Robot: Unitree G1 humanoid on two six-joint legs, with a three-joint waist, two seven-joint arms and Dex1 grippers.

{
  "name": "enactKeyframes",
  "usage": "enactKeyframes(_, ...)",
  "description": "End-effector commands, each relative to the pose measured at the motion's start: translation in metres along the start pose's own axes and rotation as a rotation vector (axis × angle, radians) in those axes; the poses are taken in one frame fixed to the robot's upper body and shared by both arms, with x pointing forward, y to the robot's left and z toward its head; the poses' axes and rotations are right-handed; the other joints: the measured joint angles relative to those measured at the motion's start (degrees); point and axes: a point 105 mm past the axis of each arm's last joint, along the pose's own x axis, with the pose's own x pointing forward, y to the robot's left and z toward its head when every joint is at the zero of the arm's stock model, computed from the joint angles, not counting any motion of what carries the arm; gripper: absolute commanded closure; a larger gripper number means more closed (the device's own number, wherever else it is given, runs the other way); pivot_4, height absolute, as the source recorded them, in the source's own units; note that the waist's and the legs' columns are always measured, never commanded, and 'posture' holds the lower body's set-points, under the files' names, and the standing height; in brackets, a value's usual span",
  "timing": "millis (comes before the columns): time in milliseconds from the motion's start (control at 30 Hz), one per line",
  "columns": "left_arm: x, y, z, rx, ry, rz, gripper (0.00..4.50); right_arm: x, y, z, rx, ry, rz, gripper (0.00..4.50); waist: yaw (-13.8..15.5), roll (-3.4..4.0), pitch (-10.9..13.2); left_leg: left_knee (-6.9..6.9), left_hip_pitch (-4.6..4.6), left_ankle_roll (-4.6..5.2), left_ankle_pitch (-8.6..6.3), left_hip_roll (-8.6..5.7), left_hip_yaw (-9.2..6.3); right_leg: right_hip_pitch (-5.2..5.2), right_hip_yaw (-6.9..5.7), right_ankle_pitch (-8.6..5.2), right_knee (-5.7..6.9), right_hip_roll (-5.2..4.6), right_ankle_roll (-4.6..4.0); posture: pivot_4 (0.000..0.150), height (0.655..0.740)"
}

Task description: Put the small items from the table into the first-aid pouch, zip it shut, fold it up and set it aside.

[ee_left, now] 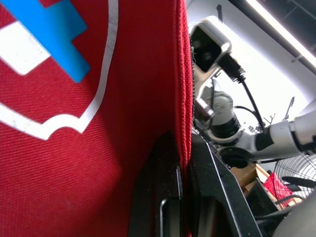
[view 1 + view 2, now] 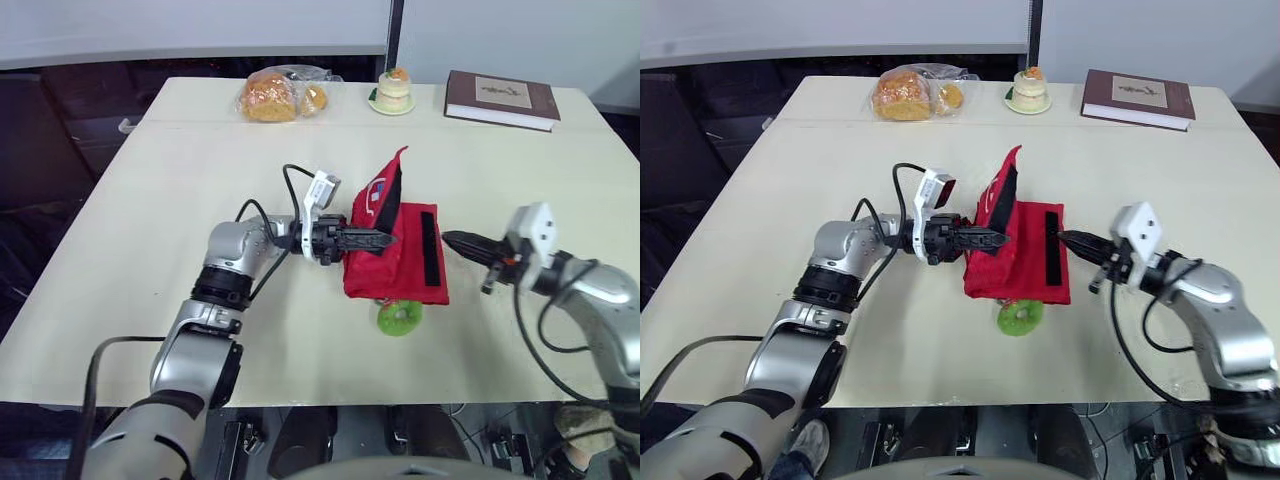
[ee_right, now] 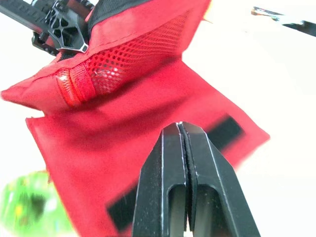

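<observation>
Pinching pouch (image 2: pixel 398 272) flap upright, L end effector (image 2: pixel 383 240)

"What colour is the first-aid pouch (image 2: pixel 395 270)?"
"Red, with black strips (image 2: pixel 431 248), a red mesh panel (image 3: pixel 138 59), and a white-outlined shield (image 1: pixel 59 118) bearing a blue cross (image 1: pixel 49 34)."
"And around it?"
"A green disc (image 2: pixel 398 318) and a brown book (image 2: pixel 500 98), on a cream worktop (image 2: pixel 150 200)."

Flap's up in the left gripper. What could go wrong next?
The green round item lies outside the pouch at its near edge; folding now could leave it out.
The left gripper pinches only the edge of the flap, which may slip.
The right gripper, shut, is off the pouch, so it could drag.
</observation>
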Motion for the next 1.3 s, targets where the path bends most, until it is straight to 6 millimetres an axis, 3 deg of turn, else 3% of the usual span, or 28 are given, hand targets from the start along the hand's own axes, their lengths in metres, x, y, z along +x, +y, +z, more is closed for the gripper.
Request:
enactKeyframes(33, 0.011, 0.004, -0.003, -0.018, 0.027, 0.017, 4.5, -0.033, 0.001, 0.017, -0.057, -0.022, -0.02, 4.48, 0.5, 0.09, 0.0, -0.01, 0.03, 0.01, 0.0, -0.02, -0.02, 0.02, -0.01, 0.0, 0.01, -0.01, 0.01, 0.15, 0.7289)
enactKeyframes(200, 0.016, 0.013, -0.007, -0.031, 0.029, 0.039, 4.5, -0.062, 0.002, 0.025, -0.032, -0.022, -0.061, 4.48, 0.5, 0.11, 0.0, -0.01, 0.07, 0.01, 0.0, 0.0, 0.06, 0.02, 0.07, -0.01, 0.01, 0.05, 0.01, 0.15, 0.7289)
enactKeyframes(300, 0.02, 0.016, -0.01, -0.04, 0.038, 0.036, 4.5, -0.077, 0.004, 0.033, -0.023, -0.037, -0.103, 3.72, 0.6, 0.11, 0.0, -0.01, 0.07, 0.01, 0.0, 0.0, 0.01, 0.04, 0.03, -0.01, 0.01, 0.06, 0.01, 0.15, 0.7289)
enactKeyframes(400, 0.023, 0.02, -0.013, -0.038, 0.046, 0.046, 4.5, -0.081, 0.008, 0.034, -0.017, -0.027, -0.12, 2.37, 0.6, 0.11, 0.0, -0.01, 0.07, 0.01, 0.0, 0.0, 0.02, 0.06, 0.04, -0.01, -0.03, 0.05, 0.02, 0.15, 0.7289)
enactKeyframes(433, 0.024, 0.021, -0.013, -0.037, 0.047, 0.047, 3.85, -0.081, 0.009, 0.033, -0.016, -0.022, -0.121, 1.73, 0.6, 0.11, 0.0, -0.01, 0.07, 0.01, -0.01, 0.0, 0.02, 0.07, 0.05, -0.01, -0.03, 0.05, 0.02, 0.15, 0.7289)
enactKeyframes(467, 0.025, 0.021, -0.013, -0.037, 0.045, 0.045, 3.85, -0.081, 0.011, 0.033, -0.014, -0.019, -0.123, 1.65, 0.7, 0.11, 0.0, -0.01, 0.08, 0.01, 0.0, 0.0, 0.02, 0.07, 0.05, -0.01, -0.03, 0.05, 0.02, 0.15, 0.7289)
enactKeyframes(500, 0.026, 0.022, -0.013, -0.036, 0.045, 0.044, 3.68, -0.08, 0.012, 0.033, -0.012, -0.02, -0.126, 1.26, 0.7, 0.11, 0.0, -0.01, 0.07, 0.01, -0.01, 0.0, 0.02, 0.07, 0.05, -0.01, -0.03, 0.05, 0.02, 0.15, 0.7289)
enactKeyframes(600, 0.028, 0.024, -0.012, -0.034, 0.04, 0.039, 2.23, -0.079, 0.013, 0.033, -0.011, -0.021, -0.14, 0.0, 0.7, 0.11, 0.0, -0.01, 0.06, 0.01, -0.01, 0.0, 0.01, 0.07, 0.03, -0.01, -0.06, 0.05, 0.02, 0.15, 0.7289)
enactKeyframes(767, 0.03, 0.022, -0.011, -0.04, 0.037, 0.019, 0.03, -0.079, 0.012, 0.033, -0.014, -0.017, -0.152, 0.0, 0.7, 0.11, 0.0, -0.01, 0.07, 0.01, 0.0, 0.0, -0.01, 0.1, 0.03, -0.01, -0.06, 0.05, 0.01, 0.15, 0.7289)
enactKeyframes(1300, 0.039, 0.018, -0.012, -0.05, 0.016, 0.014, 0.03, -0.086, 0.019, 0.033, -0.003, -0.01, -0.14, 0.0, 0.8, 0.11, 0.0, 0.0, 0.07, 0.01, 0.0, 0.0, -0.03, 0.12, 0.01, -0.01, -0.09, 0.05, 0.02, 0.15, 0.7289)
